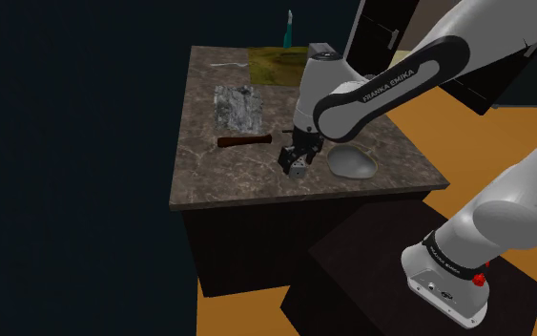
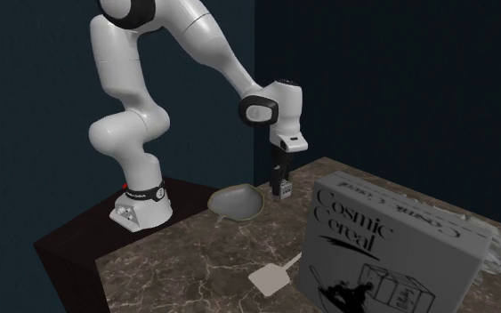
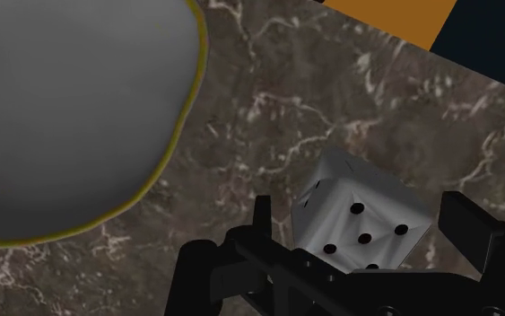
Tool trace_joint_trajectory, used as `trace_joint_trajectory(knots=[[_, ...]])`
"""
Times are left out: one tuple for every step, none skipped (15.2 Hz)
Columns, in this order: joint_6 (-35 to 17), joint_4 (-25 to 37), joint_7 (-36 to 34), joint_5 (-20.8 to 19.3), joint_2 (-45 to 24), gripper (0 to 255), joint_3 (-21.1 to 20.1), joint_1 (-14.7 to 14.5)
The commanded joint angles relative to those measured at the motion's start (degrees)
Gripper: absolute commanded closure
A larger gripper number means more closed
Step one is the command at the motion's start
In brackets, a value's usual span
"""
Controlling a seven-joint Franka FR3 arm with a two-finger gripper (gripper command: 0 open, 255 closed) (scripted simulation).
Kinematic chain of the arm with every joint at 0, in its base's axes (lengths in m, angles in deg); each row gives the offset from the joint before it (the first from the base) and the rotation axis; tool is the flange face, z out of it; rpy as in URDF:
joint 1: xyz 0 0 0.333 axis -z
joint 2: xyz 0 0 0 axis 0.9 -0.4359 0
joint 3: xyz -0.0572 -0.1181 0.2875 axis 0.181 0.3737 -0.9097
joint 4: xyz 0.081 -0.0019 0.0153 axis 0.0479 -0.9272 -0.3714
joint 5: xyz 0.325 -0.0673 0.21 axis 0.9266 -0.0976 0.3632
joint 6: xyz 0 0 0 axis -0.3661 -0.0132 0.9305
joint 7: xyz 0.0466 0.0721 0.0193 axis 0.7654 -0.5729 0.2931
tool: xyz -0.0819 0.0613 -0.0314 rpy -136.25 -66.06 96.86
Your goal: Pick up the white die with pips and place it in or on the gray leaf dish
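The white arm [image 1: 381,91] bends over from its stand and points the black hand [image 1: 296,158] straight down at the tabletop [image 1: 218,177]. The last part of the arm hangs upright over the stone. The hand is open around the die [image 3: 360,214], with one of the fingers [image 3: 464,224] on each side of it. The die is a white cube with round corners and black dots, and it sits a bit tilted between the fingers. It is just beside the dish [image 3: 71,108], not in it. The die rests on the tabletop. The dish is smooth and grey, shaped like a leaf, with a thin yellow rim. The tabletop is dark brown stone with pale, wiggly lines in it. In the second exterior view a big pale box [image 2: 391,244] with the words "Cosmic Cereal" stands on the tabletop. A flat white tool [image 2: 269,278] with a thin handle lies next to the box.
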Motion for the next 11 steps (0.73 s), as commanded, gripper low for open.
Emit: trace_joint_trajectory(knots=[[-0.4,0.0,-0.1,-0.2,-0.3,0,0.0,0.0],[-0.4,0.0,-0.1,-0.2,-0.3,0,0.0,0.0],[-0.4,0.0,-0.1,-0.2,-0.3,0,0.0,0.0],[-0.4,0.0,-0.1,-0.2,-0.3,0,0.0,0.0],[-0.4,0.0,-0.1,-0.2,-0.3,0,0.0,0.0],[-0.4,0.0,-0.1,-0.2,-0.3,0,0.0,0.0],[-0.4,0.0,-0.1,-0.2,-0.3,255,0.0,0.0],[-0.4,0.0,-0.1,-0.2,-0.3,255,0.0,0.0],[-0.4,0.0,-0.1,-0.2,-0.3,255,0.0,0.0],[-0.3,0.0,-0.1,-0.2,-0.3,255,0.0,0.0],[-0.4,0.0,-0.1,-0.2,-0.3,255,0.0,0.0]])
